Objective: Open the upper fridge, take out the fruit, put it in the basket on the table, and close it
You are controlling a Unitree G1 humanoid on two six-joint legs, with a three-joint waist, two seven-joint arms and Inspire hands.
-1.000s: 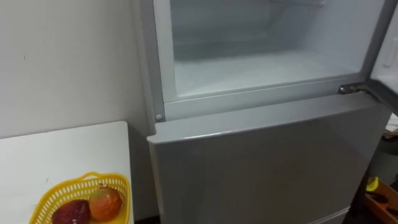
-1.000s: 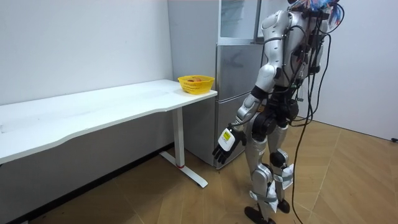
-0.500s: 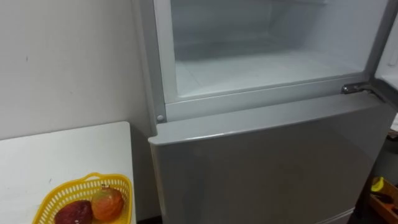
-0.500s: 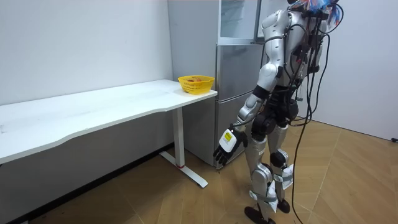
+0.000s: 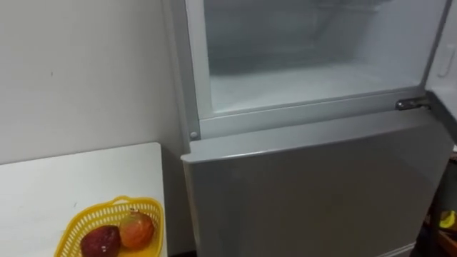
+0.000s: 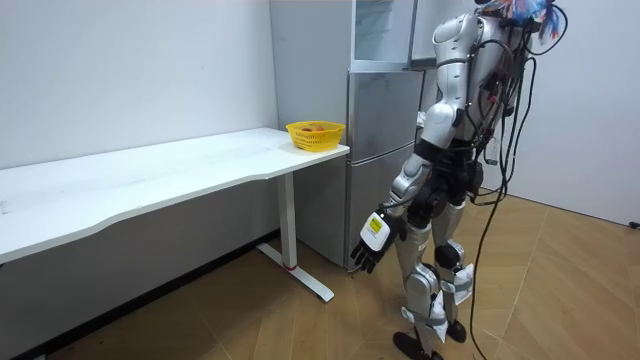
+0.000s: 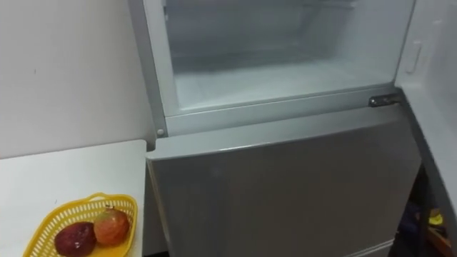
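The upper fridge compartment (image 5: pixel 307 78) stands open in front of me, its white shelf floor bare as far as it shows. Its door (image 5: pixel 448 57) is swung out at the right edge, above the hinge (image 5: pixel 412 104). The grey lower door (image 5: pixel 307 193) is closed. In the room view I stand facing the fridge (image 6: pixel 380 110), with my left hand (image 6: pixel 371 240) hanging low beside my thigh, fingers relaxed and holding nothing.
A yellow basket (image 5: pixel 114 208) holding a dark red fruit (image 5: pixel 100 241) and an orange fruit (image 5: pixel 137 230) sits at the corner of the white table (image 5: pixel 64 185), left of the fridge. The wooden floor (image 6: pixel 560 290) behind me is open.
My upper body has shifted toward the room view's right and the left hand has swung that way, slightly lower. The eye view has shifted, so fridge and basket sit further right in it.
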